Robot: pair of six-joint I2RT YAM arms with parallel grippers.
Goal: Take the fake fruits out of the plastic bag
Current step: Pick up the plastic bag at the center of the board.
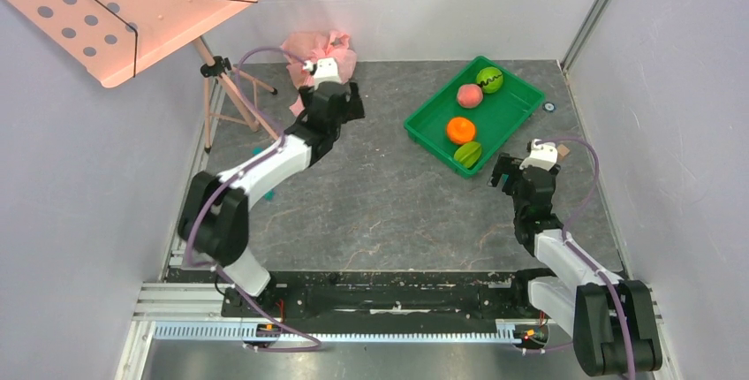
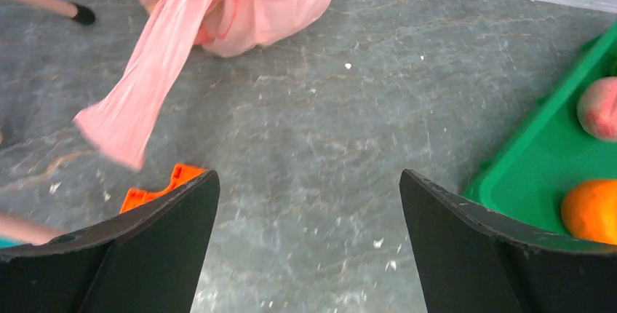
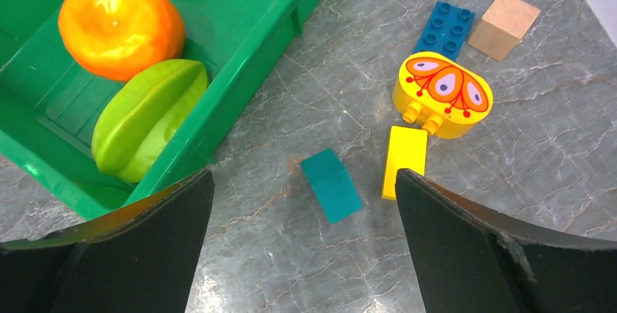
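**Four fruits out of the bag; both sets of jaws wide and empty**

Seen from overhead, a crumpled translucent pink plastic bag (image 1: 320,53) sits at the far edge of the grey stone-patterned bench (image 1: 389,203), left of centre. It is beside the legs of a pink perforated music stand (image 1: 132,4). The left jaws hang just in front of the bag, spread wide and holding nothing. The right jaws, equally wide and empty, hover near the right edge beside a green plastic tray (image 1: 510,104). The tray holds a green ball with a black wavy line (image 1: 489,79), a pink peach (image 1: 469,95), an orange fruit (image 1: 460,130) and a lime-green star fruit (image 1: 468,154).

No fake fruits lie loose on the bench, but four are in the tray, so the job looks under way. The bag looks yet to be fully emptied.

The left wrist view adds a loose bag handle (image 2: 138,102) trailing toward the jaws. The right wrist view reveals small toy blocks (image 3: 442,94) on the bench, hidden under the right arm (image 1: 552,239) from overhead. No view shows inside the bag.
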